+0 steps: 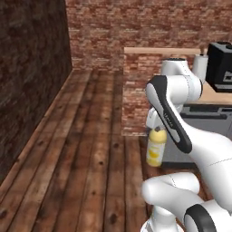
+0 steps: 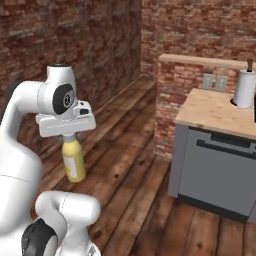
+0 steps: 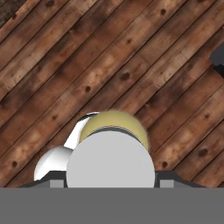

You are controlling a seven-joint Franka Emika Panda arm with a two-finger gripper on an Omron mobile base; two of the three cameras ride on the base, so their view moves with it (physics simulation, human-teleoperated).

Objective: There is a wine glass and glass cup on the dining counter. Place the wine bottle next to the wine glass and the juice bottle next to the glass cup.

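Observation:
The juice bottle (image 1: 155, 152), stout and yellow with a pale grey-white cap, hangs upright in the air above the plank floor. My gripper (image 2: 70, 136) is shut on its neck from above, with the yellow body (image 2: 74, 161) hanging below the hand. In the hand view the round pale cap (image 3: 110, 164) sits between my two fingertips and the yellow shoulder (image 3: 116, 120) bulges behind it. My own arm hides the gripper in the left base view. The wine bottle, wine glass, glass cup and dining counter are out of view.
A wood-topped counter (image 2: 215, 112) with grey cabinet fronts stands to the right, carrying a white roll (image 2: 245, 89) and a black appliance (image 1: 220, 68). A low brick wall (image 1: 140, 90) rises behind it. A dark brick wall (image 1: 31, 68) runs along the left. Plank floor (image 1: 81, 149) lies open ahead.

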